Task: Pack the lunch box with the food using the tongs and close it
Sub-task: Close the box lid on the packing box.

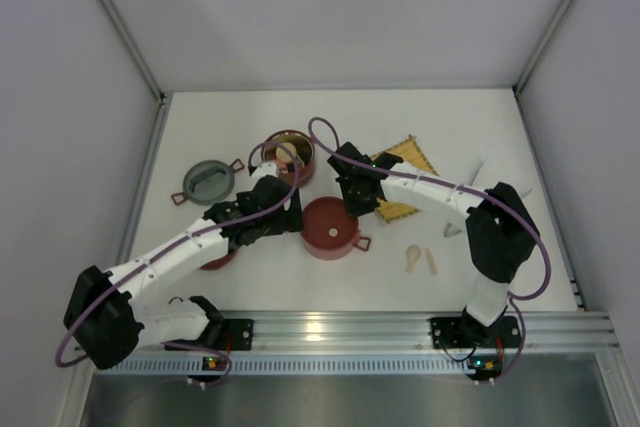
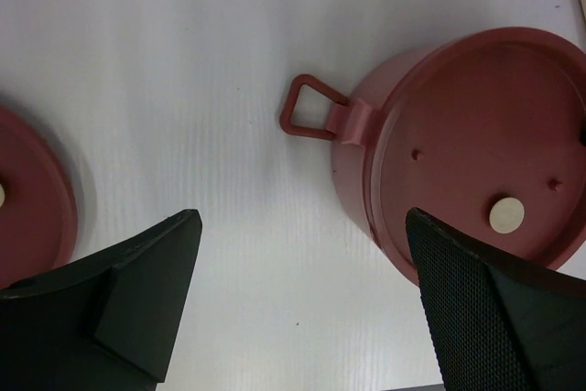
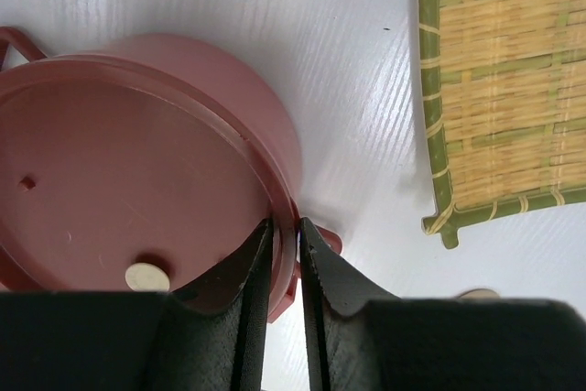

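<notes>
A dark-red lunch box bowl with a flat lid (image 1: 330,228) stands mid-table, a cream disc set in its top. My right gripper (image 3: 286,223) reaches it from the mat side and is shut on the lid's raised rim (image 3: 291,191), one finger inside and one outside. My left gripper (image 2: 300,222) hangs open over bare table just left of that bowl (image 2: 476,153). Behind stands an open steel-lined bowl (image 1: 306,169) holding food pieces (image 1: 289,154). Thin silver slivers (image 1: 477,169) beside the right forearm look like the tongs, mostly hidden.
A grey round lid (image 1: 208,182) with red handles lies at the left. Another dark-red piece (image 1: 217,259) sits under the left forearm. The yellow woven mat (image 1: 408,175) is right of the bowls. A beige spoon and a beige stick lie near the front.
</notes>
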